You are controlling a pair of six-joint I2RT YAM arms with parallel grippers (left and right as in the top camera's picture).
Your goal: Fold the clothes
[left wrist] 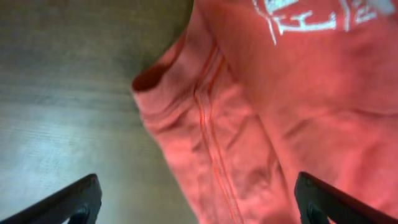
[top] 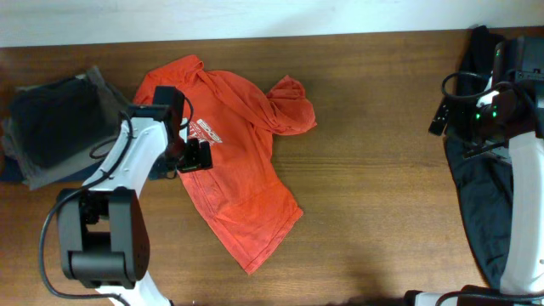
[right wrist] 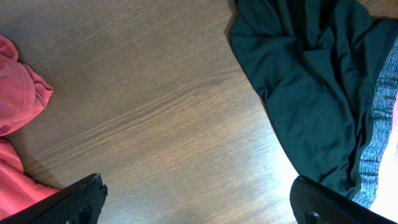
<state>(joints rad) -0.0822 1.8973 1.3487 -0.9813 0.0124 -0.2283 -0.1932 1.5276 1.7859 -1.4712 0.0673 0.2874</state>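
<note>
Though a dark pile (top: 51, 127) sits stacked upper left, the shirt (top: 242, 170) lies rumpled left of centre, unfolded; most work remains, I'd say. The left gripper (top: 195, 157) hovers, jaws spread wide, empty, over its left edge; the right gripper (right wrist: 198, 190), likewise spread and empty, hangs by the black, blue and pink cloth far right. Bare table (top: 374, 195) between gives room.

One wooden table (top: 374, 195) bears one red-orange T-shirt (top: 242, 183), some limp black, speckled blue and pink cloth and one stack of dark folded cloth (top: 51, 127) whose pieces cannot be counted, alongside two robot arms, the left arm (top: 127, 160) and the right arm (top: 527, 212).
</note>
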